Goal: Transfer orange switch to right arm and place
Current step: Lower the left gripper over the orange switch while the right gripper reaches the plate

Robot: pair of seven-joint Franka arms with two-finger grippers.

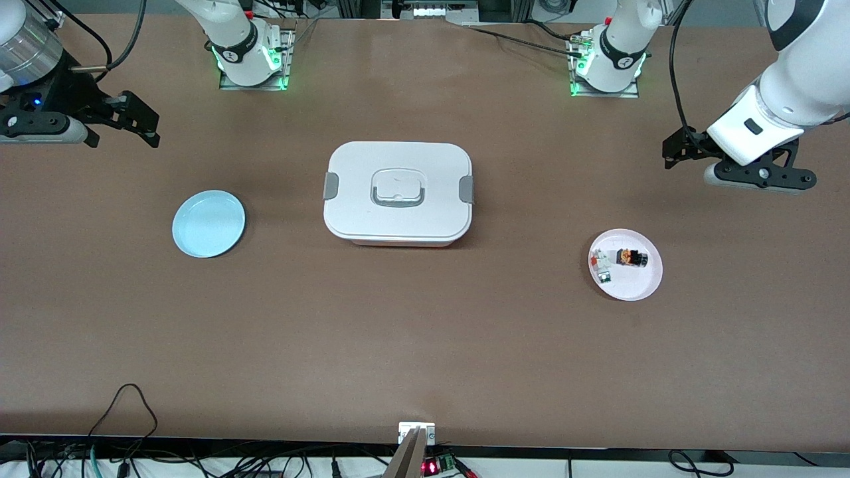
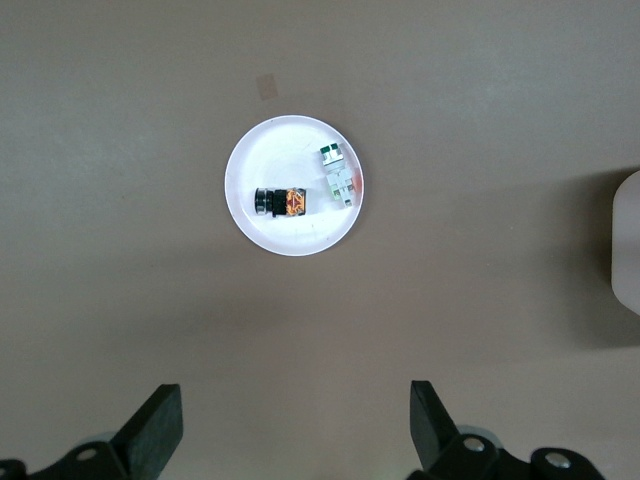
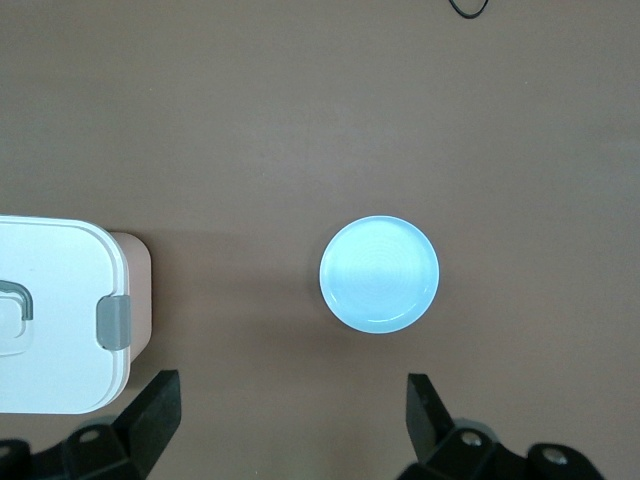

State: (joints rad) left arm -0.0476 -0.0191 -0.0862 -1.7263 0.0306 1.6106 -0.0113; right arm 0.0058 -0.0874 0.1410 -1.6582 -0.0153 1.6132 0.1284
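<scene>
Brown table (image 1: 425,345), pretty sparse. Got a white lidded box (image 1: 398,192) in the middle, a light blue plate (image 1: 208,223) toward the right arm's end, a white plate (image 1: 637,282) toward the left arm's end. Orange switch (image 1: 631,257) lying on its side on that white plate, just beside a few small white, red and green pieces (image 1: 603,264). Left pincer (image 2: 295,425) hanging spread wide over bare table near the white plate, holding nothing, probably set up to drop onto the switch. Right pincer (image 3: 290,425) also spread and empty, waiting over table near the blue plate, likely the drop-off spot. Nothing picked up yet, so handover not started.
</scene>
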